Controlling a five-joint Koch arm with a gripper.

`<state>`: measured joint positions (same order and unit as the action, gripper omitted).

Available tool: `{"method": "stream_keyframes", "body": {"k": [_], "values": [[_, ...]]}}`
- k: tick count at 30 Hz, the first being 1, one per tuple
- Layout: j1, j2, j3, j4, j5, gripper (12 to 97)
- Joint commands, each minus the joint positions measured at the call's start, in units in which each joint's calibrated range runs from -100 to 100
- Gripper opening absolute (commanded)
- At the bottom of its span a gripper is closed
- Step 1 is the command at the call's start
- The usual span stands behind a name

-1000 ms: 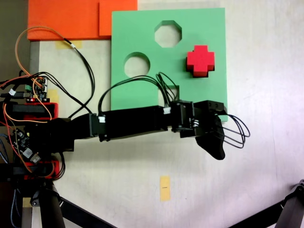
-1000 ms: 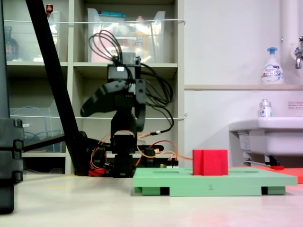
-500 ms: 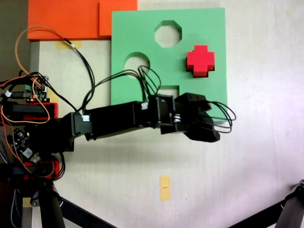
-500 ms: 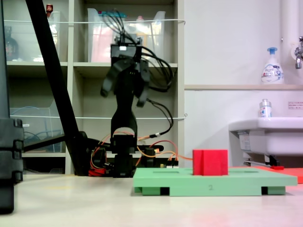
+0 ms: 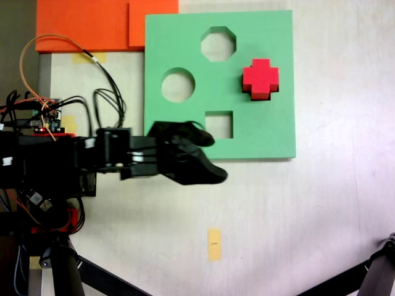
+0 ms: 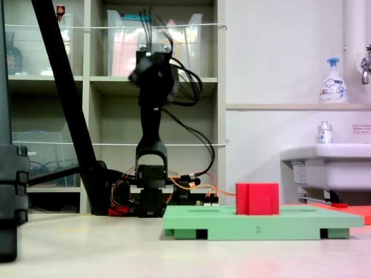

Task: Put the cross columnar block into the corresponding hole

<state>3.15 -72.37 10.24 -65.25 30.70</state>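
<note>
The red cross block [image 5: 260,79] already sits in the plus-shaped hole of the green board [image 5: 271,132], standing upright and proud of the board's top face, as the low side view shows [image 6: 257,199]. The hole itself is covered by the block, so its outline can only be inferred from the block's shape. By the look of it, the task's placement is done.

From above, the pincer [image 5: 208,157] hangs over the board's near edge, beside the square hole [image 5: 218,124]. The block lies up and to the right of the pincer in that view, well apart, with bare green foam between them. In the side view the pincer [image 6: 152,68] rides high on a nearly upright arm, well above the bench [image 5: 321,216] and far over the block's level.

The pincer carries nothing. Its dark jaws overlap against one another from above and blur in the side view, so whether they stand parted or closed cannot be told.

The block has no long axis to speak of seen from above (its plus looks alike in both directions).

The round hole [image 5: 178,85] and the octagonal hole [image 5: 218,44] are both empty, as is the square one.
</note>
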Motion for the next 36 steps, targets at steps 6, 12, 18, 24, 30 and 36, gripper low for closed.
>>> {"method": "stream_keyframes", "body": {"k": [6, 12, 18, 24, 30, 36], "values": [[0.1, -27.6, -31.3, 14.8, -13.2, 48.9], [0.5, -27.6, -32.8, 0.1, -21.1, 48.9], [0.4, -27.6, -52.1, 2.7, -22.7, 49.3], [0.1, -27.6, -76.8, 26.9, -24.4, 57.0], [0.0, -27.6, -108.5, 88.5, -30.1, 48.9], [0.5, -27.6, -110.2, 97.4, -34.2, 49.0]]}}
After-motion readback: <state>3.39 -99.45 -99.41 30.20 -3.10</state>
